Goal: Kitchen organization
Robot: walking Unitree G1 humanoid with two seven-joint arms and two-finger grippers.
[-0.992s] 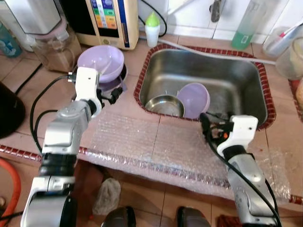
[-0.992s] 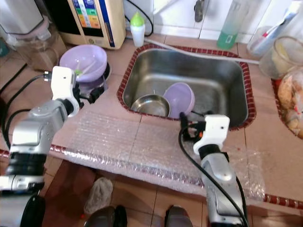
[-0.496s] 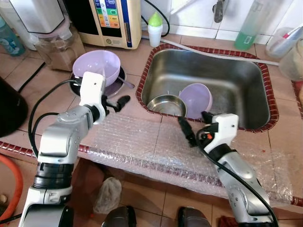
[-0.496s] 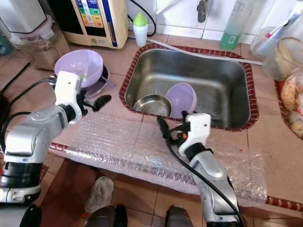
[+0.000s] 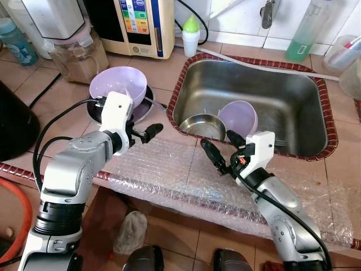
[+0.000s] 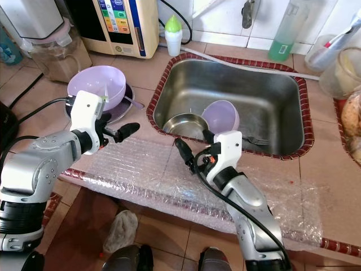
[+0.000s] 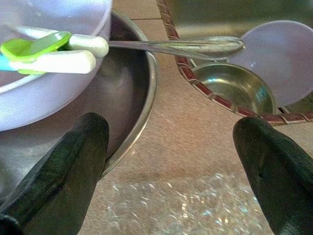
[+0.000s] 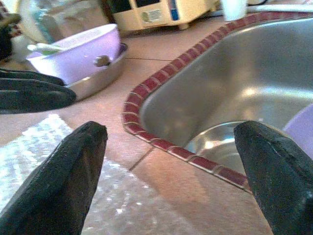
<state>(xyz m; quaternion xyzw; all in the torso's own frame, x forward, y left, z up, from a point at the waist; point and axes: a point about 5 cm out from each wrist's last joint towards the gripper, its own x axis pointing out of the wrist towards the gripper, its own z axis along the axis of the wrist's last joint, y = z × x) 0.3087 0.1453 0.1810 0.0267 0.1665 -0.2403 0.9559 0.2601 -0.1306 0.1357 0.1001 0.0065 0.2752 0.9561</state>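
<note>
The left gripper (image 5: 148,133) hangs over the middle of the tiled counter (image 5: 163,68), just above the far edge of the bubble wrap (image 5: 186,175). Its two black fingers (image 7: 63,171) are spread wide apart and hold nothing. Just past them sits a purple bowl (image 5: 118,87) stacked on a flat steel dish (image 7: 142,93), and a metal spoon (image 7: 195,46) sticks out from under the bowl toward the sink (image 5: 254,62). In the bowl lie two white handles with a green bit on top (maybe small spoons, but it is hard to tell). The right gripper (image 5: 221,152) hangs above the bubble wrap, right at the near rim of the sink. Its fingers (image 8: 63,176) are also spread wide and hold nothing. Inside the sink, close to that rim, is a small steel bowl (image 5: 204,124), and a second purple bowl (image 5: 240,116) leans on its side, touching it. A fork (image 6: 256,141) lies in the sink just beside that leaning bowl. At the back of the counter stands a cream machine (image 5: 144,25) with a panel of colored buttons; the writing on it is too small to read. Near it is a small white bottle with a green cap (image 5: 192,36), and a tall green bottle (image 5: 304,34) stands behind the sink.
</note>
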